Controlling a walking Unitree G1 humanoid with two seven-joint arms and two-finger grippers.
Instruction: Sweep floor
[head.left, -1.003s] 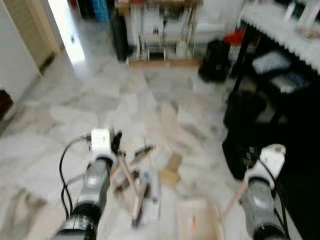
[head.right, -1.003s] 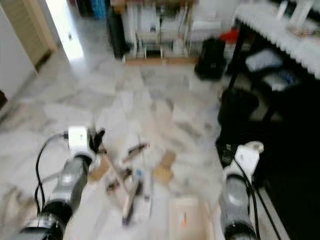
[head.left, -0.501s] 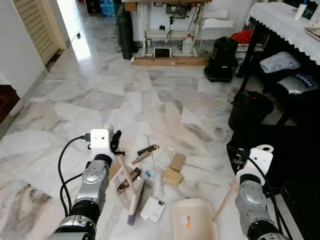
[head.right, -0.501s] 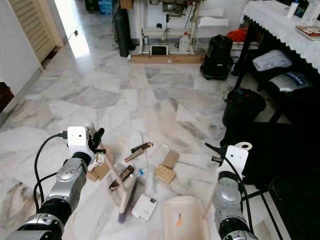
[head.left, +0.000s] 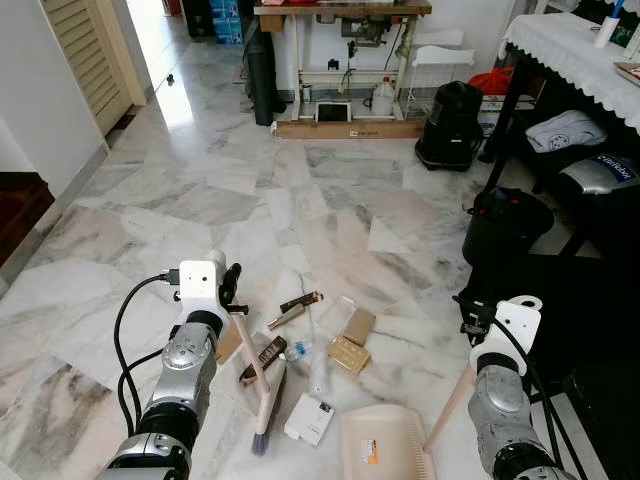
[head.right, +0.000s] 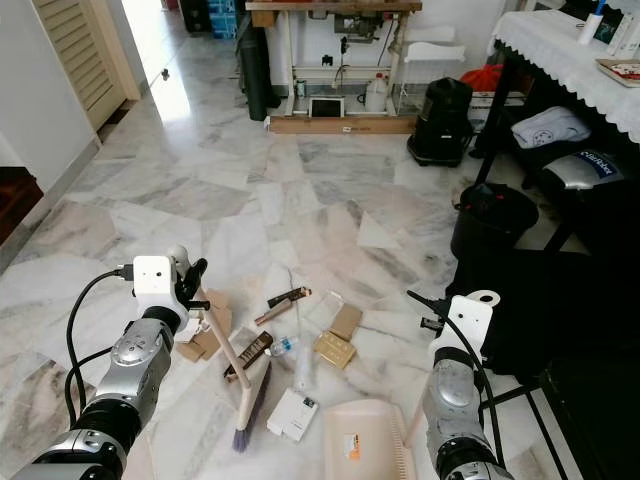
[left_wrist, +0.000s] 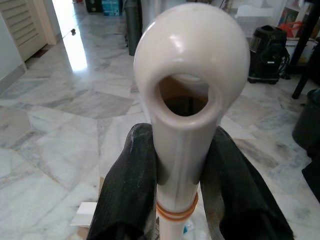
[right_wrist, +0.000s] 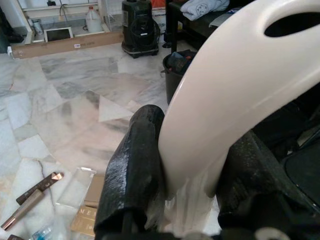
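The left gripper (left_wrist: 181, 187) was clamped on the cream handle of the broom (head.left: 256, 380), its black fingers (left_wrist: 127, 180) pressing either side just below the handle's looped end. The broom slanted down to the marble floor (head.left: 180, 200), its bristles resting just beside a small white box (head.left: 310, 419). The right gripper (right_wrist: 192, 172) was closed around the cream handle of the dustpan (head.left: 381, 444), whose tray lay flat on the floor near the white box. Between and beyond the two tools lay scattered litter: two tan cardboard boxes (head.left: 352, 340), a brown tube (head.left: 300, 301) and a clear plastic wrapper (head.left: 337, 312).
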